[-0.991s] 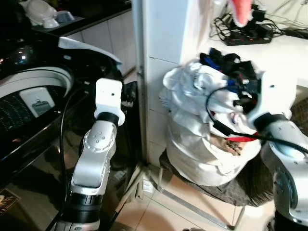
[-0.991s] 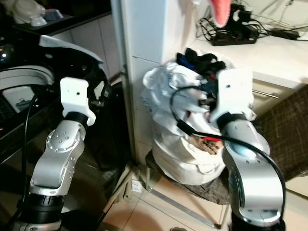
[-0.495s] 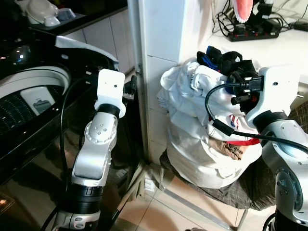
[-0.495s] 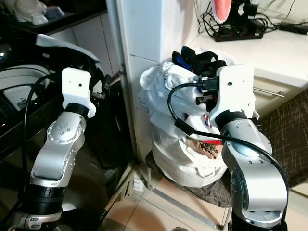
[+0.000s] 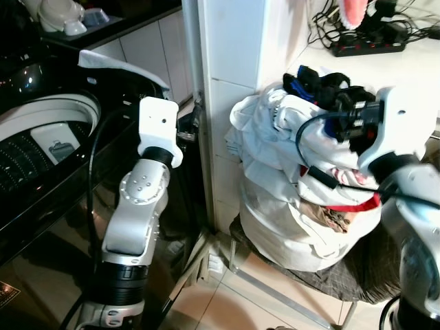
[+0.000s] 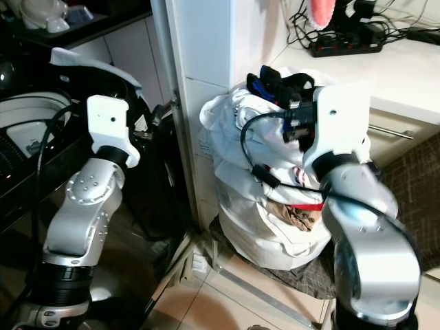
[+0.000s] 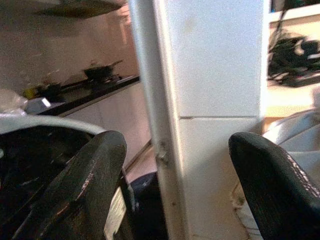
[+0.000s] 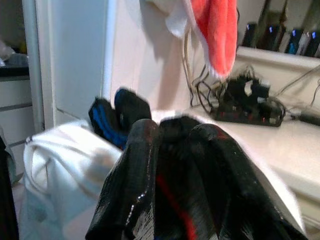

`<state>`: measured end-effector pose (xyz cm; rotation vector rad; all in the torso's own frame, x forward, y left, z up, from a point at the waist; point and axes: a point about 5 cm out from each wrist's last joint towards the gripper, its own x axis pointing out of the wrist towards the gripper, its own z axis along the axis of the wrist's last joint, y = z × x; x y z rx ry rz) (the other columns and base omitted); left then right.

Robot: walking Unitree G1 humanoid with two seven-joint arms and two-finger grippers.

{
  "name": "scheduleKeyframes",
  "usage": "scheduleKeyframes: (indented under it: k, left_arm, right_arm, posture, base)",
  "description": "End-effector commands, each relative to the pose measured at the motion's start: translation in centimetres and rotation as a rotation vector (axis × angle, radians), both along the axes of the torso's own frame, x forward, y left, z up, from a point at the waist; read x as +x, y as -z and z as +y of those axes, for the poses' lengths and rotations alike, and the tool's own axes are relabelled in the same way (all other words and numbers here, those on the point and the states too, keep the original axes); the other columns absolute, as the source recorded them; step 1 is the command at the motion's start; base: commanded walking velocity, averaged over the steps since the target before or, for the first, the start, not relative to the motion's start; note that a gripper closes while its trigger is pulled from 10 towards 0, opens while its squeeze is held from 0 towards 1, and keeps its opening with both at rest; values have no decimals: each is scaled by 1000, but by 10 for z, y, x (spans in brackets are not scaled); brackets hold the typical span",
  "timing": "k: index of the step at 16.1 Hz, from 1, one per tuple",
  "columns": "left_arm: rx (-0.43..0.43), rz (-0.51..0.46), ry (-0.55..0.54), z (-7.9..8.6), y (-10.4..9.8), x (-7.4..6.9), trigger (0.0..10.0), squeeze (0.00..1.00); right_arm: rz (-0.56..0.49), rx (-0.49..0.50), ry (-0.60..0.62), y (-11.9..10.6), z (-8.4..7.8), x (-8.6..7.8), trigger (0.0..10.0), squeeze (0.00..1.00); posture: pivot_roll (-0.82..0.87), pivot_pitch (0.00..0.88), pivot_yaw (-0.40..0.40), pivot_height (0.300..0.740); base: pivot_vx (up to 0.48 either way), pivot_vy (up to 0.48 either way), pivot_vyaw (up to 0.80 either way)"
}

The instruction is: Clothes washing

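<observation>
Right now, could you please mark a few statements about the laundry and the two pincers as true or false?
1. The white laundry bag sits on a chair. True.
2. The left pincer is shut on a cloth. False: its fingers stand apart with nothing between them.
3. Dark clothes top the bag. True.
4. The right pincer is down at the floor. False: it is up by the top of the bag, its fingers close together.
5. A power strip lies on the counter. True.
</observation>
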<state>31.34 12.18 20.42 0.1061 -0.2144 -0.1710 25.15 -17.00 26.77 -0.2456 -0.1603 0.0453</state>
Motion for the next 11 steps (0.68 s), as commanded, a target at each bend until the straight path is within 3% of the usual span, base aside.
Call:
scheduleKeyframes:
  k: [1, 2, 3, 4, 6, 7, 8, 10, 11]
  left_arm:
    - [-1, -60, 47, -1, -10, -3, 10000, 0]
    - [-7, -57, 94, -4, -11, -3, 10000, 0]
    - [-9, -56, 122, -5, -12, -4, 10000, 0]
    - [25, -61, 151, -4, -14, -2, 10000, 0]
    - [49, -52, 112, 2, -14, 3, 10000, 0]
    - [70, -37, 40, 12, -12, 8, 10000, 0]
    - [111, -16, -99, 27, -9, 15, 10000, 0]
    - [153, -4, -217, 41, -7, 21, 10000, 0]
    - [217, -1, -294, 54, -4, 32, 10000, 0]
  right_arm:
    - [-4, -17, -8, -7, -6, 2, 10000, 749]
    - [-9, -27, -30, -13, -13, 5, 10000, 1000]
    - [-5, -39, -48, -16, -17, 7, 10000, 1000]
    - [46, -60, -97, -22, -34, 17, 10000, 1000]
    - [87, -75, -147, -24, -40, 21, 10000, 1000]
    - [108, -68, -174, -25, -44, 24, 10000, 1000]
    - [123, -74, -179, -26, -49, 27, 10000, 1000]
    - [129, -92, -185, -29, -54, 29, 10000, 1000]
    - [130, -94, -203, -32, -57, 31, 10000, 1000]
  posture:
    - [-134, 0, 71, 740]
    - [-133, 0, 72, 740]
    - [-133, 0, 73, 740]
    - [-135, 0, 76, 740]
    - [-135, 0, 76, 740]
    - [-125, 0, 75, 740]
    - [-116, 0, 67, 740]
    - [-116, 0, 67, 740]
    - [-83, 0, 36, 740]
  base:
    - [0, 0, 0]
    - [0, 0, 0]
    - [0, 0, 0]
    - [0, 0, 0]
    - [0, 0, 0]
    - [0, 0, 0]
    - [0, 0, 0]
    - [0, 0, 0]
    - [0, 0, 0]
